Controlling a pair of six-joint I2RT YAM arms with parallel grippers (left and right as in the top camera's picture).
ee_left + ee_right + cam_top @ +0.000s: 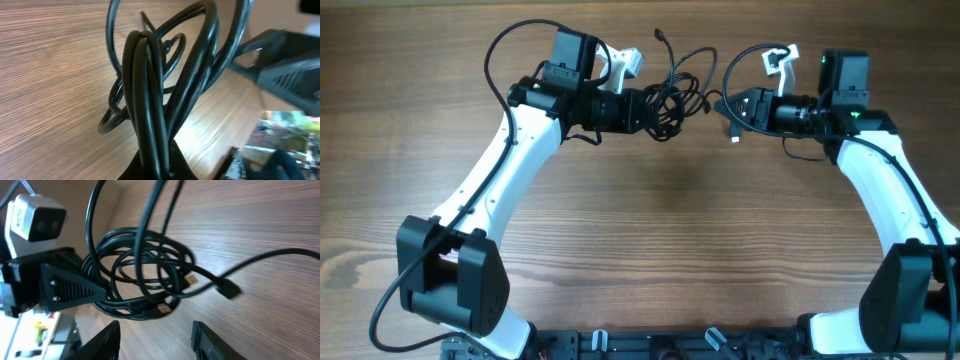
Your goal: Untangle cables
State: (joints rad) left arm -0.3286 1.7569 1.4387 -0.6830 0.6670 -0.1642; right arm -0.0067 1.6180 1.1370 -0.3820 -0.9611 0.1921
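Several thin black cables (675, 95) are bunched in a tangle of loops, and a few strands are pinched tight by the left jaws at one side. On the far side of the tangle from the left jaws, the right jaws are held partly apart with nothing between them, and one black plug end (227, 289) is seen against the wood surface (640, 230)

Surface notes: table (650, 230) was wood or wood-look laminate with fine straight grain, mostly matt with a soft sheen. The cables (140, 265) had smooth black jackets, rubber or plastic, slightly glossy and catching highlights. Two plug ends (190, 280) showed gold-coloured metal tips. The left gripper (653, 108) was matt black plastic, ribbed along its side. The right gripper fingers (107, 340) were matt black too. The arm links (495, 170) were smooth glossy white plastic.
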